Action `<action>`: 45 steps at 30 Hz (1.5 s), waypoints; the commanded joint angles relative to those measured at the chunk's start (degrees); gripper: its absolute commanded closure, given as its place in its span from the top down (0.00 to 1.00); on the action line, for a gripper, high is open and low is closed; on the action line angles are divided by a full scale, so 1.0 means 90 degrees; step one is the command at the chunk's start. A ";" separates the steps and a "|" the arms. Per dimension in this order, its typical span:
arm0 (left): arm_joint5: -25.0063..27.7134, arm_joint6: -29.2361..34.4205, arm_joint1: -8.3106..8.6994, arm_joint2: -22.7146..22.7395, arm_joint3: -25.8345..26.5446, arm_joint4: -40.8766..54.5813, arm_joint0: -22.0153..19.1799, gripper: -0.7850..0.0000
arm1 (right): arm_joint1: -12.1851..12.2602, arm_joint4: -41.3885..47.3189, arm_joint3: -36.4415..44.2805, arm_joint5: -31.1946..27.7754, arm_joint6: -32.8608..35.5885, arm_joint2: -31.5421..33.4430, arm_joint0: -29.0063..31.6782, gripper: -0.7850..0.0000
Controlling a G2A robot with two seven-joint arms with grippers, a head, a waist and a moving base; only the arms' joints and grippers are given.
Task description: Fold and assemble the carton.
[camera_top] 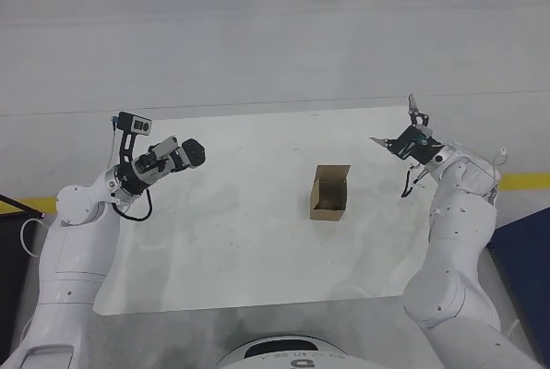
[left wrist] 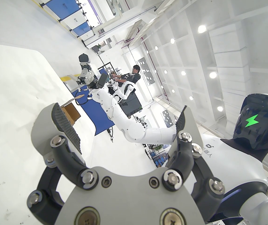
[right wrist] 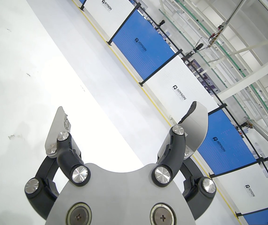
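Top view: carton (camera_top: 330,194) stands on bench (camera_top: 238,240) between left gripper (left wrist: 120,110) and right gripper (right wrist: 128,106), well apart from both, each wide, empty. Light, crushable card, I judge; I'd pinch a flap.

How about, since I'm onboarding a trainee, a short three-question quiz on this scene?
1. True or false: a claw grips the carton.
2. Pick one. The left claw is: A) shut; B) open; C) shut on the carton.
3. Fill the blank: the carton stands on the table with its top ____.

Key: 1. False: the left claw and the right claw are both apart from it. 2. B. 3. open.
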State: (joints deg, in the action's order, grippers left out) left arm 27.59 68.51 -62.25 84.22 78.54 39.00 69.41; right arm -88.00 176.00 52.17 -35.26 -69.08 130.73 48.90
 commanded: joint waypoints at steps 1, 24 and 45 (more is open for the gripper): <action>0.0000 0.0000 0.0000 0.0000 0.0000 0.0000 0.0000 1.00 | 0.0000 0.0000 0.0000 0.0000 -0.0001 0.0000 0.0000 1.00; 0.0000 0.0000 0.0000 0.0000 0.0000 0.0000 0.0000 1.00 | 0.0000 0.0000 0.0000 0.0000 -0.0001 0.0000 0.0000 1.00; 0.0235 -0.0195 -0.0031 -0.0348 -0.0050 -0.0588 0.0061 1.00 | 0.0569 0.0000 -0.2244 0.1350 -0.1351 -0.1014 -0.0573 1.00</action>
State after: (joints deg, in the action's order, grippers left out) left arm 29.72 66.71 -62.43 81.72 78.53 33.48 70.26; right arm -84.05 176.00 33.93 -23.69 -80.69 121.31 44.80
